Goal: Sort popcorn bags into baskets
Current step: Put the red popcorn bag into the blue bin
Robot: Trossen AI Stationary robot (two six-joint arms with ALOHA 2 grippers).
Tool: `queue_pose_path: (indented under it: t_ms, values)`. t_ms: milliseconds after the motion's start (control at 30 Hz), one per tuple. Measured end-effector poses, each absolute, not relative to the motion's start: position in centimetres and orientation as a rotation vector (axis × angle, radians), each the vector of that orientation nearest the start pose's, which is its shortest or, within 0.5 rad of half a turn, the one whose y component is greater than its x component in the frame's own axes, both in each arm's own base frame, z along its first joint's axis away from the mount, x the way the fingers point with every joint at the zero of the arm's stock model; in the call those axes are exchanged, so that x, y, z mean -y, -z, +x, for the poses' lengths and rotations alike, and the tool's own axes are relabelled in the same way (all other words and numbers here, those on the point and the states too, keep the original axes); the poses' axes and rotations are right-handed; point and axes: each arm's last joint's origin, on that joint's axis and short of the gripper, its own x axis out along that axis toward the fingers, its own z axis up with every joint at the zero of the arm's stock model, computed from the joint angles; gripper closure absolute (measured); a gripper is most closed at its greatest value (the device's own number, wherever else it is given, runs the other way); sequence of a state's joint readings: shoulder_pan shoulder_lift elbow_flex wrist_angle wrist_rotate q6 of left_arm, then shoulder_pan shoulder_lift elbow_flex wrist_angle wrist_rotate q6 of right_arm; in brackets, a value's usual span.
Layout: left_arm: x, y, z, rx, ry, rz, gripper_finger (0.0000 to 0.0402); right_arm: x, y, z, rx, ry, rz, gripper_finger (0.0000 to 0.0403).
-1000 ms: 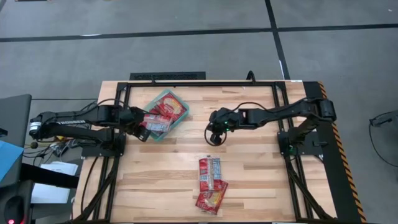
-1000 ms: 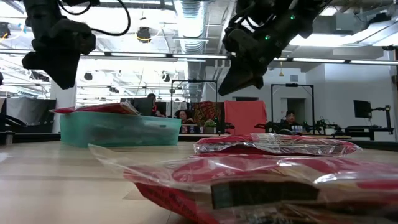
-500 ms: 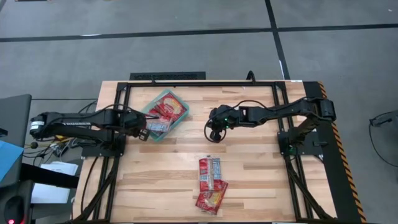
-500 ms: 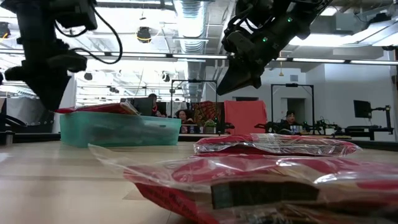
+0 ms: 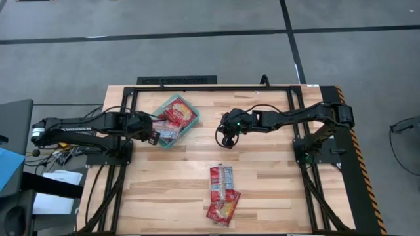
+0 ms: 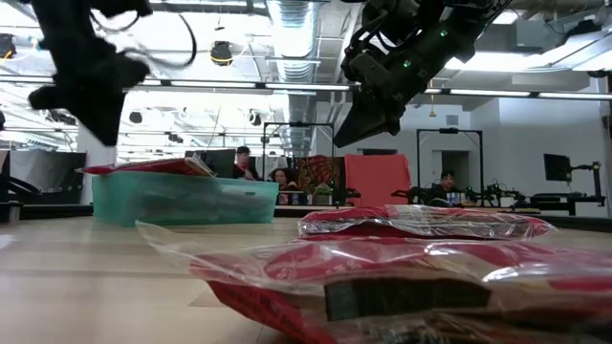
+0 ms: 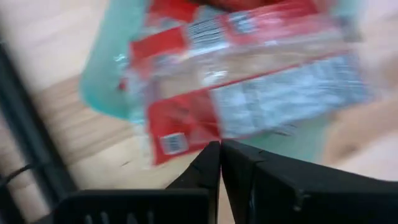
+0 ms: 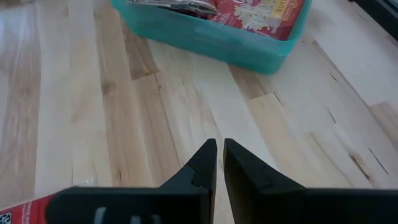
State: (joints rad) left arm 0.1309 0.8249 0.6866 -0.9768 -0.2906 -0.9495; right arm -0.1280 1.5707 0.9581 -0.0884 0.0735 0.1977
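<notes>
The teal tray (image 5: pixel 188 126) sits left of centre toward the far side of the table and holds red popcorn packets (image 5: pixel 182 112). One packet (image 7: pixel 249 93) lies on top and hangs over the tray's rim. More red packets (image 5: pixel 222 191) lie overlapping on the wood near the near edge, large in the low view (image 6: pixel 411 258). My left gripper (image 5: pixel 155 136) hovers shut beside the tray's near-left corner, above the overhanging packet (image 5: pixel 167 130), touching nothing. My right gripper (image 5: pixel 226 136) hangs slightly open over bare wood right of the tray, high above the table (image 6: pixel 368 115).
A black frame (image 5: pixel 210 87) runs along the table's far edge and down both sides by the arm bases. Bare wood (image 8: pixel 186 106) lies between the tray (image 8: pixel 205 38) and the loose packets. People sit in the room beyond the table (image 6: pixel 445 186).
My left gripper dipped down beside the tray's left end, then rose again and shifted slightly toward the table's right. Its fingers closed. The packets and tray have kept their places.
</notes>
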Motion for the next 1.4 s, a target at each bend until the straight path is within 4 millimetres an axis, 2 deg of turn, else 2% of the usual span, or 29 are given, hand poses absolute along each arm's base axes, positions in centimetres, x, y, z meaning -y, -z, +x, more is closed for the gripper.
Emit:
queue_pose_path:
  t_ms: [67,133,300,567,733,833,933,1033,1200,1400]
  values:
    - [-2.2,-24.4,13.3,-0.856,-0.801,-0.739,0.0401,4.4,-21.3,32.6,-0.682,0.26,0.202,0.0347]
    - [-1.9,-24.2,13.1,-0.911,-0.767,-0.749,0.0401,4.4,-21.3,32.6,-0.684,0.254,0.185,0.0347]
    - [-1.6,-22.0,12.7,-1.066,-0.78,-0.792,0.0401,4.5,-21.3,32.6,-0.685,0.255,0.177,0.0347]
    - [-2.6,-21.7,12.5,-0.936,-1.011,-0.689,0.0401,4.6,-21.3,32.5,-0.686,0.252,0.166,0.0347]
    - [-3.3,-20.9,12.7,-0.884,-1.038,-0.7,0.0401,4.6,-21.3,32.5,-0.686,0.252,0.162,0.0347]
    - [-3.2,-21.8,13.2,-0.842,-0.992,-0.721,0.0401,4.6,-21.3,32.5,-0.687,0.252,0.162,0.0347]
    - [-2.8,-24.1,13.6,-0.785,-0.91,-0.708,0.0401,4.6,-21.3,32.5,-0.687,0.251,0.16,0.0347]
    - [-2.3,-24.9,13.4,-0.831,-0.851,-0.722,0.0401,4.6,-21.3,32.5,-0.689,0.243,0.141,0.0347]
    - [-1.7,-23.1,13.2,-1.01,-0.764,-0.785,0.0401,4.6,-21.3,32.5,-0.692,0.243,0.138,0.0347]
    - [-1.9,-21.3,13.1,-1.008,-0.868,-0.759,0.0401,4.6,-21.3,32.5,-0.693,0.242,0.138,0.0347]
